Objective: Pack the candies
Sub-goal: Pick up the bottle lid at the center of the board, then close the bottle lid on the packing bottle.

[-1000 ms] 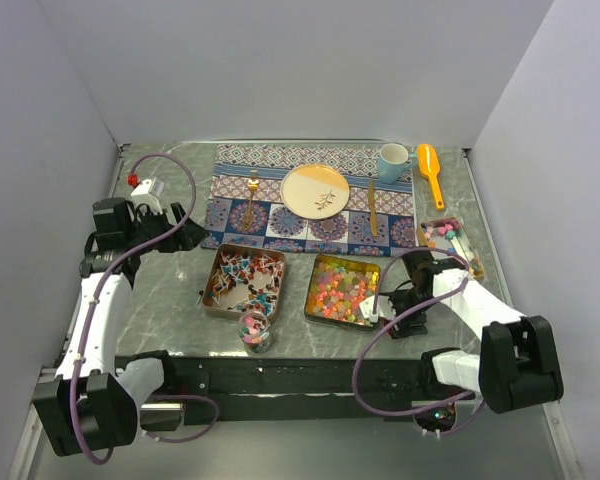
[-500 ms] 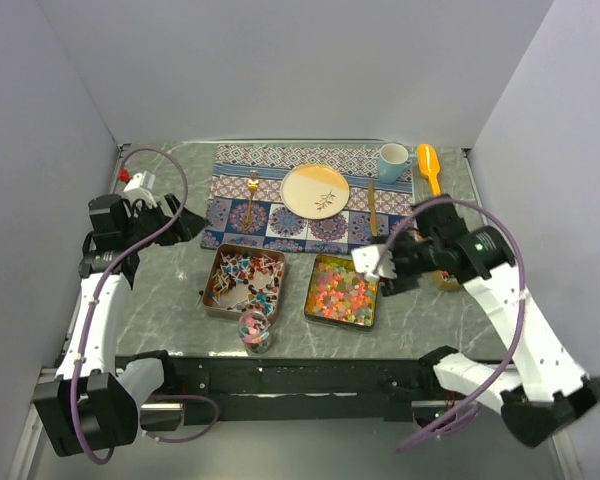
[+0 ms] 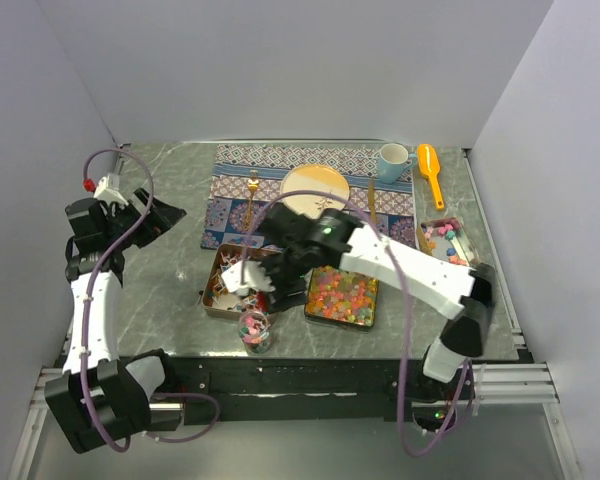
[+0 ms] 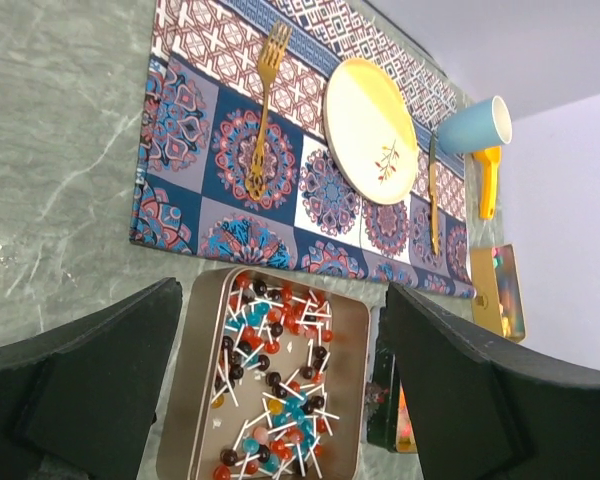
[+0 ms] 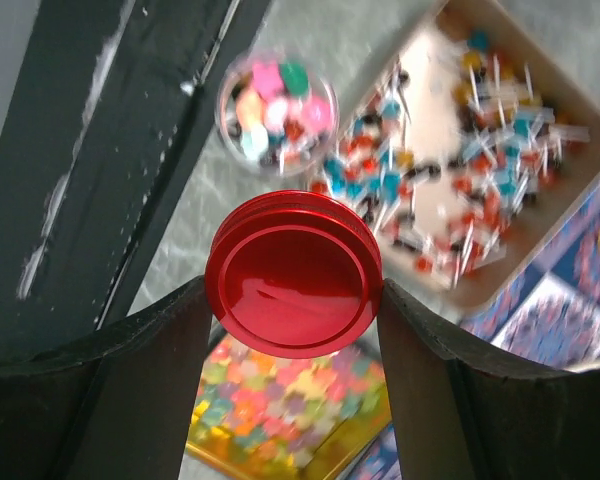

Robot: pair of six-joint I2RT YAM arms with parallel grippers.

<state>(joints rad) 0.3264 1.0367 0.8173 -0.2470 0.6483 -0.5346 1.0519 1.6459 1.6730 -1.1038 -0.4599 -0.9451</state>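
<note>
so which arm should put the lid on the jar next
Right. The right gripper holds the red lid just beside the open jar; the left gripper is open, empty and far to the left.

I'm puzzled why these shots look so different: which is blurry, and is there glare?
Right wrist view: the red lid is fairly sharp with a pale sheen, while the jar, lollipop tray and candies behind are blurred; left wrist view: crisp placemat; top view: even light, soft shadows.
</note>
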